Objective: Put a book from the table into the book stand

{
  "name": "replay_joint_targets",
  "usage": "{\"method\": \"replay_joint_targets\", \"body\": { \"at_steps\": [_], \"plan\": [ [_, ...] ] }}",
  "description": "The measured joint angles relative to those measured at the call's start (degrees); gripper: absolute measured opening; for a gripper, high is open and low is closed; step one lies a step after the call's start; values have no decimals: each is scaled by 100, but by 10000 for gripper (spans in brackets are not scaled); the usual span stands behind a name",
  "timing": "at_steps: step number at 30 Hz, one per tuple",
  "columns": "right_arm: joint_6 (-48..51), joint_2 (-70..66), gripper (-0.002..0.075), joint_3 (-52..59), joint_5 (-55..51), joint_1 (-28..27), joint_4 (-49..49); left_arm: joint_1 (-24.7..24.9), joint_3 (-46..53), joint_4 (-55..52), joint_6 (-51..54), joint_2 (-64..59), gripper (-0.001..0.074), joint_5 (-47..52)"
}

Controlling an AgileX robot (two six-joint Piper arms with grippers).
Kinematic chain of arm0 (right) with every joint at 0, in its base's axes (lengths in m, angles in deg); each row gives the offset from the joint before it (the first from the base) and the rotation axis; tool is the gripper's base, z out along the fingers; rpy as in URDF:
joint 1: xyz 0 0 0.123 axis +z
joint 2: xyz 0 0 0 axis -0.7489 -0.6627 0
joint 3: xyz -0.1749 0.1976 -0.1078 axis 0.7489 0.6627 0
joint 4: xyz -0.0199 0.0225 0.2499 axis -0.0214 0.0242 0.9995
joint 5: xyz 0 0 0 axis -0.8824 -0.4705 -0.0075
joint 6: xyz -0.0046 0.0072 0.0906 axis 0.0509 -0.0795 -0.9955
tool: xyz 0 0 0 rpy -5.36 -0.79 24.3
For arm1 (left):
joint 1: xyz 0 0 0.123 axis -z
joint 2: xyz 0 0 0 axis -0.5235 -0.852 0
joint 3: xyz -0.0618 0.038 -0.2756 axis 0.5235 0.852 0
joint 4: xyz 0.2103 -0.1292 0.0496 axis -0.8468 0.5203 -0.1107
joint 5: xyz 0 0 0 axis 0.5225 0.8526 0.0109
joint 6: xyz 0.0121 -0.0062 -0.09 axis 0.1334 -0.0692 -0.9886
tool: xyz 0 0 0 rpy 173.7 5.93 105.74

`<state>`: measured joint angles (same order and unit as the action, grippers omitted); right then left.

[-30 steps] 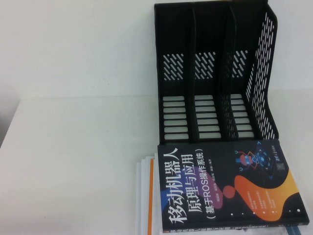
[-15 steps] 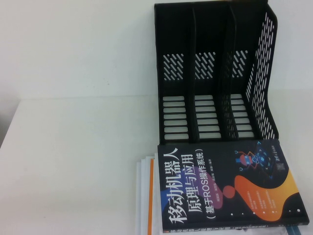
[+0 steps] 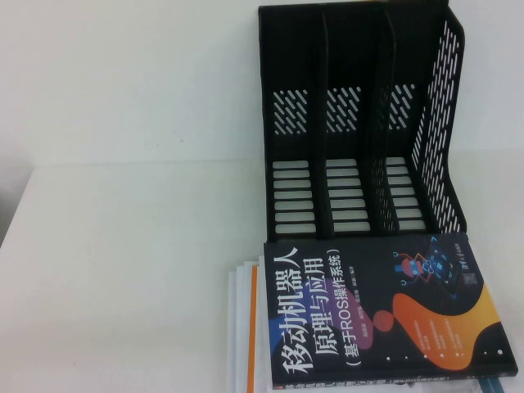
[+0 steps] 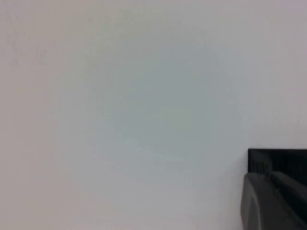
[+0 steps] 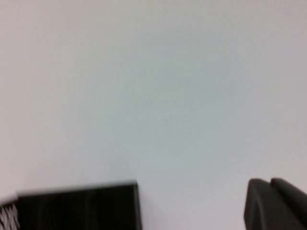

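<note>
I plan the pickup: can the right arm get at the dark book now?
Probably yes. The book lies face up on top of the stack, nothing on it. Neither arm shows in the high view; each wrist view shows only part of the right gripper or left gripper.

A plain white wall (image 3: 123, 74) rises behind the far edge of the work surface, bare and evenly lit. The light is soft and diffuse, throwing only faint shadows. At the far left a darker grey strip of floor (image 3: 6, 209) shows past the corner. Both wrist views take in a blank pale surface with a cool, slightly bluish cast toward the middle.
</note>
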<state>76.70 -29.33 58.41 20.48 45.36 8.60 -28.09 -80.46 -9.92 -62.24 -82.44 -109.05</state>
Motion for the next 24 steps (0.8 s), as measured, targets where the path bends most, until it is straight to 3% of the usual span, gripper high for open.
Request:
{"method": "replay_joint_targets", "body": {
  "at_steps": [6, 9, 15, 20, 24],
  "plan": [
    [-600, 0, -3, 0, 912, 0, 0, 0, 0, 0, -215, 0, -3, -89],
    [-810, 0, -3, -35, 802, 0, 0, 0, -115, 84, -837, 9, -3, 604],
    [-1029, 0, -3, -1376, -2063, 0, -34, 0, -1340, 170, -1297, -164, -3, 3229],
    [-1029, -537, -3, -2558, -4698, 0, -24, 0, -2228, 667, -299, -964, -3, 4789],
    [-954, -1322, -3, -3059, -6144, 0, 212, 0, -2373, 1543, 451, -1632, -3, 5175]
  ]
}}
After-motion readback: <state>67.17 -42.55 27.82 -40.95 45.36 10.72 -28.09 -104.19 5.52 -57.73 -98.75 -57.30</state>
